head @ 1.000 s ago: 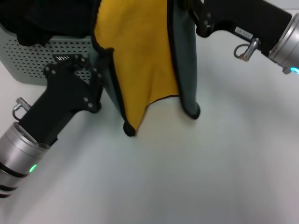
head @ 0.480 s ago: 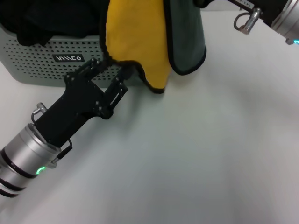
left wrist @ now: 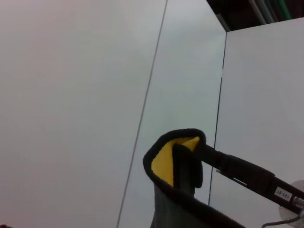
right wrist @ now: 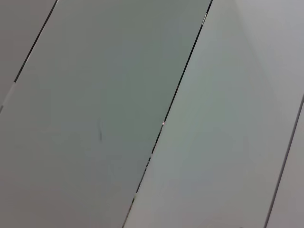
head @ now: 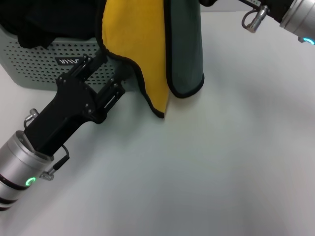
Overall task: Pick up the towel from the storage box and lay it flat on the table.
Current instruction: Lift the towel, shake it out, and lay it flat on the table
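The towel [head: 147,44] hangs down in the air, up above the worktop [head: 221,162] and just in front of the storage box [head: 44,66]. It is out of the box now, so I think the picking-up part is done and the laying-flat part is not yet done. It is held high so that it can fall open. The yellow side faces us on the robot's left and the grey-green side shows on the right, with the black edge all round. Its lowest corner hangs close over the worktop, but I cannot tell if it touches.

The right arm reaches in at the top, and the towel seems to hang from there. The right tool itself is cut off by the top of the head view, but its fingers are shut.

The left tool [head: 101,73] is well up in the air, by the front of the box, right beside the towel's left edge. Its fingers are spread apart and pinch nothing. I think it is there to catch that loose edge, so both arms can stretch the cloth out flat
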Available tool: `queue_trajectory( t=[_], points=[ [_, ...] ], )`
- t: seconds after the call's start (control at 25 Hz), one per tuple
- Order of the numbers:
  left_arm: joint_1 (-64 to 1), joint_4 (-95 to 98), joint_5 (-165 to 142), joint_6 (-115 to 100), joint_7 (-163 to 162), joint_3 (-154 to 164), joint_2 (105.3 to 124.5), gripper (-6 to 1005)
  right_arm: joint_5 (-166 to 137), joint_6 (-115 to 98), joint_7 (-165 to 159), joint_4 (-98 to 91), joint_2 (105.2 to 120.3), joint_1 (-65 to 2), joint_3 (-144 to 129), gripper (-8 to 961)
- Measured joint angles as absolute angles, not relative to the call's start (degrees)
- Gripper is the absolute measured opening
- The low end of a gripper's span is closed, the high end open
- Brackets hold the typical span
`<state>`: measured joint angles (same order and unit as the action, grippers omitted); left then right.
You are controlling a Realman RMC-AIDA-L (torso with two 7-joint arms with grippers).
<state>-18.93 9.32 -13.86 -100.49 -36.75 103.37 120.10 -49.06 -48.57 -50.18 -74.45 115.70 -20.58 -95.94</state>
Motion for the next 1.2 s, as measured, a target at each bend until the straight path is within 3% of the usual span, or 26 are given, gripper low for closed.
queue_trajectory(
  t=[1.2],
  points=[
    [-19.59,7.91,-12.69,-94.35,-38.19,101.08,120.34,538,-50.72,-48.06,-49.93,-76.75,115.83,-20.83,-95.79,3]
  ],
)
